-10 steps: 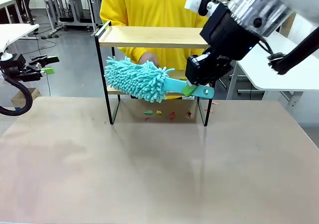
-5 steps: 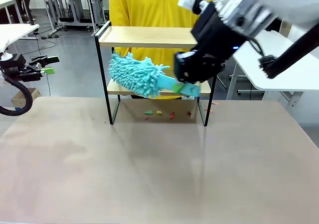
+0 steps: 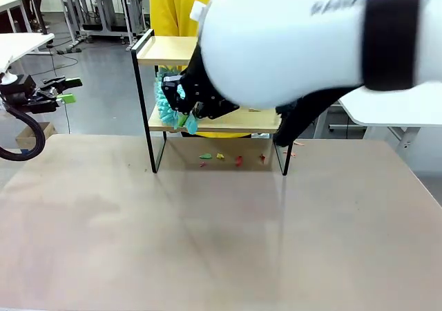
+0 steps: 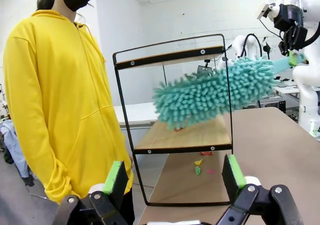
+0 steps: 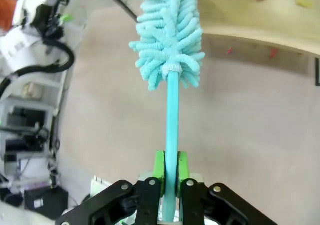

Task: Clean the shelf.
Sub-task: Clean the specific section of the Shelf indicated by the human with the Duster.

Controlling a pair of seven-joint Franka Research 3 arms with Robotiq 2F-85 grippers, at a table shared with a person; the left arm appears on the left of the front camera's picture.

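- Right gripper (image 5: 170, 165) has its green pads pressed tight on the thin handle of the fluffy turquoise microfibre duster (image 4: 215, 92), low on the stick, which looks chosen for reach.
- In the left wrist view the head sits mid-frame between the boards of the small two-tier wood-and-black-frame shelf (image 4: 187, 135), tilted over the lower one; contact is too close to call.
- Left gripper (image 4: 175, 175) hangs at the bottom with fingers spread, empty, well clear.
- Small coloured scraps (image 3: 221, 157) dot the beige tabletop (image 3: 207, 235) under the shelf.
- In the way: black uprights, the top board, and the person in a yellow hoodie (image 4: 65, 100) just behind.
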